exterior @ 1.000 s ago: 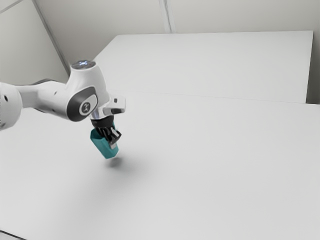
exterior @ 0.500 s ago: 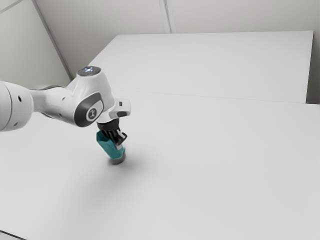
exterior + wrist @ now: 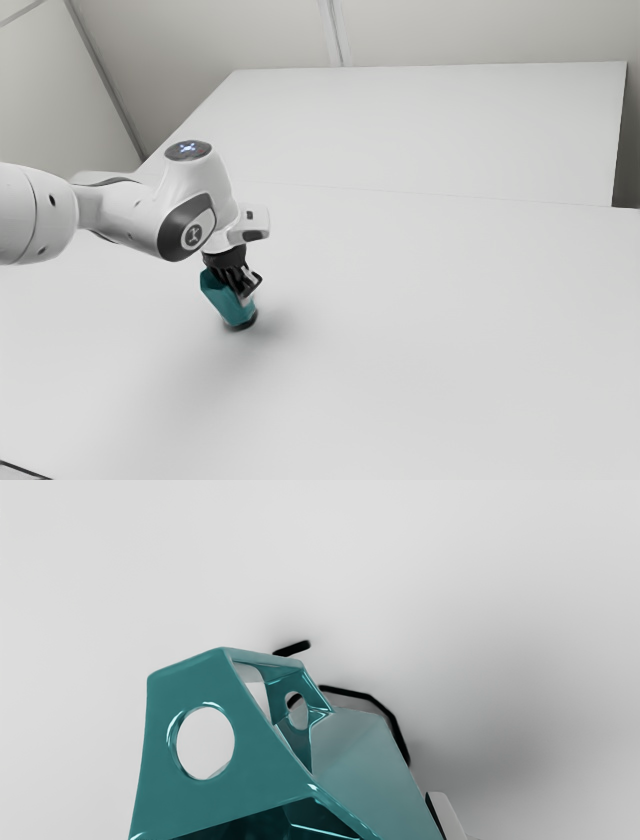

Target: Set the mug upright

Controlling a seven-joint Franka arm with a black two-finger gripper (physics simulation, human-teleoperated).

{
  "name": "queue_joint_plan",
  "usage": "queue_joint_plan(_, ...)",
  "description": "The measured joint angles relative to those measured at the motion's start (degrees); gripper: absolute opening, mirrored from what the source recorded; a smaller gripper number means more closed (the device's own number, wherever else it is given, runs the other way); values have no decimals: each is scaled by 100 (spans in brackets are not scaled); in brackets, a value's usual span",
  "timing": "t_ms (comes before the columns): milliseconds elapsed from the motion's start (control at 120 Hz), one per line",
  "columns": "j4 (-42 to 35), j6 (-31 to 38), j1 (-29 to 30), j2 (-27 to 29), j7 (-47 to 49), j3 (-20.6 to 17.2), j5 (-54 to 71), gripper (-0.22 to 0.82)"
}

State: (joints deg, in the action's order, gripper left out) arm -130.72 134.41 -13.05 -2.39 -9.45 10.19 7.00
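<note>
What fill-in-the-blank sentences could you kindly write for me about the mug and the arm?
The mug is coloured ____.
The mug leans rather than standing ____.
The gripper holding the mug belongs to an arm that comes in from the exterior view's ____.

Missing words: teal; upright; left.

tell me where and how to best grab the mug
Probably grip the mug by its flat wall near the mouth, coming from above: it leans with its mouth raised, and that wall is unbroken, while the handle has round holes.
</note>
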Motion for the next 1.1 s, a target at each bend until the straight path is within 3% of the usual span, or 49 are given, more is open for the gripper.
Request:
queue_joint_plan(283, -36, 7, 74, 0, 43, -2, -13, -16)
queue_joint_plan(858, -27, -4, 60, 75, -71, -8, -85, 12)
queue_joint_plan(1100, -25, -97, 44, 503, -80, -21, -82, 18)
